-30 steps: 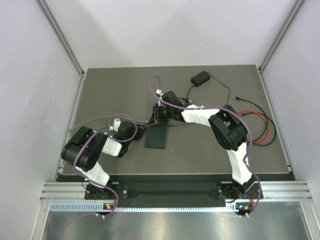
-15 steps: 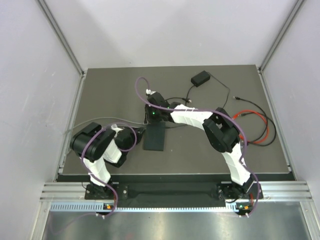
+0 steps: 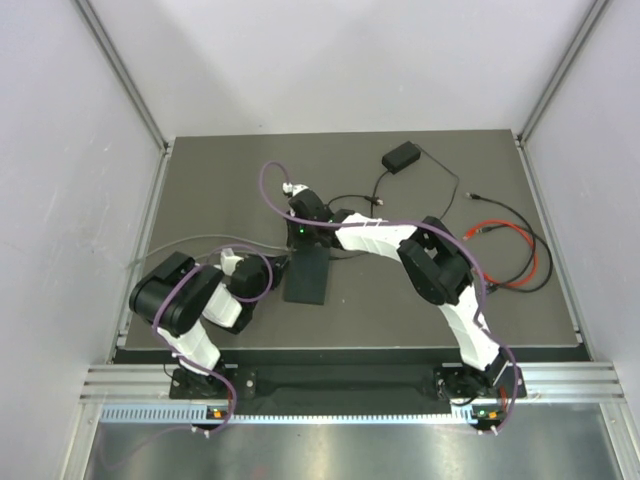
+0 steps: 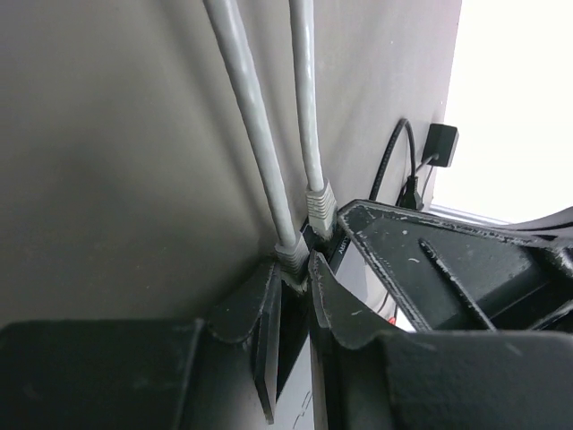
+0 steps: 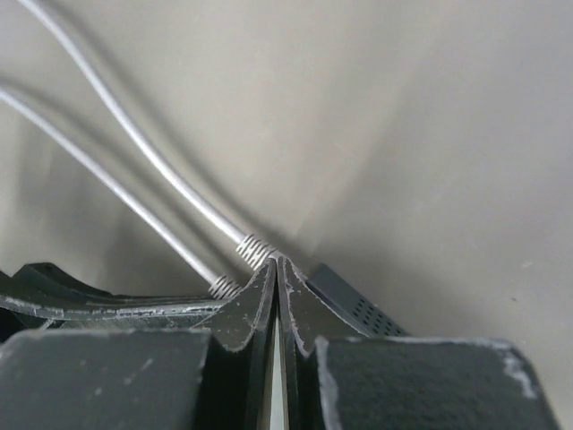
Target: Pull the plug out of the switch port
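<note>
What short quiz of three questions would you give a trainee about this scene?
1. True or false: the right pincer stands wide open.
2. How many grey cables enter the switch?
3. Where does the small power brick lie? A) on the switch B) on the far part of the table C) between the right pincer's fingers

Key: 1 false, it is shut; 2 two; 3 B.

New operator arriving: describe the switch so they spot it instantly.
On the dark table, look near the middle. The switch is the flat black rectangle there, with grey cables running to it; the power brick at the far edge is smaller.
</note>
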Robot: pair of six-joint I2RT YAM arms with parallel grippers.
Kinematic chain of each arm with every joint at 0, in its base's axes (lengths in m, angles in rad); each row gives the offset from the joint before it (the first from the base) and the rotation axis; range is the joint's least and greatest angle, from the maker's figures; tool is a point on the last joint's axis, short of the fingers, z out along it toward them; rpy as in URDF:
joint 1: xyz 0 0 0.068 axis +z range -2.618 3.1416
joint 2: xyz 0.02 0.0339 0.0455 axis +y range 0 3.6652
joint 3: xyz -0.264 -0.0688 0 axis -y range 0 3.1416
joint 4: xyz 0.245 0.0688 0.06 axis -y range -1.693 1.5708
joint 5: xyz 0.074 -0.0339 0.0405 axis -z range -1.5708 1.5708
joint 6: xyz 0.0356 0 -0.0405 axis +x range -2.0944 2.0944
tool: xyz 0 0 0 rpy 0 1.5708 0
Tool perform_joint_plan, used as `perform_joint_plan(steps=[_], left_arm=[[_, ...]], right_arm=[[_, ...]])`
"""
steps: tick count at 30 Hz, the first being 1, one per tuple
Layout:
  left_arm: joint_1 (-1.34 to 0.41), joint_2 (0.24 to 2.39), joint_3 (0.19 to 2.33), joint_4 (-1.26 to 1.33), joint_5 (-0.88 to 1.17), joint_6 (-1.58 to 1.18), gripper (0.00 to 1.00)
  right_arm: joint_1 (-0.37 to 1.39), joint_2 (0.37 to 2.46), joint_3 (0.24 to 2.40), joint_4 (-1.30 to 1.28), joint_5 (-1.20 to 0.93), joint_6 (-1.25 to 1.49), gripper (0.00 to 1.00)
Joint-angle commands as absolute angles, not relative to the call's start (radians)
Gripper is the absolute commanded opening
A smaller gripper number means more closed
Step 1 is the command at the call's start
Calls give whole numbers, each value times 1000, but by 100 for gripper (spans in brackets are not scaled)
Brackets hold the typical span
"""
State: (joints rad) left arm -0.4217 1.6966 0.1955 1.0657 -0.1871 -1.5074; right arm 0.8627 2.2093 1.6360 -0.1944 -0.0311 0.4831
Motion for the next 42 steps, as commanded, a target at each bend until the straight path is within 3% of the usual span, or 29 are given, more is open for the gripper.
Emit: perform_joint_plan(steps=[1,17,23,31,36,37,39,42], left_arm=[[-402,1681,190,974,-304,-1522,0],[-345,1562,196,908,-474,-1585,0],[-345,1598,225,1093,-313,-1344,0],[-345,1552,250,1034,-227,-1124,0],[-347,1535,215,992,-279,-1233,0],[-347,1540,200,1024,-287,-1242,0],[-345,1554,184,1048,-294,-1265,0],[-344,1572,176,1071,-304,-1295,0]], right_arm=[[877,2266,1582,-304,5,370,1],[908,2215,1465,-273,155,161,0],[894,2232,1526,-297,132,89,0],[847,2223,1632,-366,75,118,5],[839,2064,1556,-428,89,275,25],[835,2034,1528,-429,86,310,42],[825,1944,1422,-396,14,392,65],[802,1832,1272,-332,-55,488,70]])
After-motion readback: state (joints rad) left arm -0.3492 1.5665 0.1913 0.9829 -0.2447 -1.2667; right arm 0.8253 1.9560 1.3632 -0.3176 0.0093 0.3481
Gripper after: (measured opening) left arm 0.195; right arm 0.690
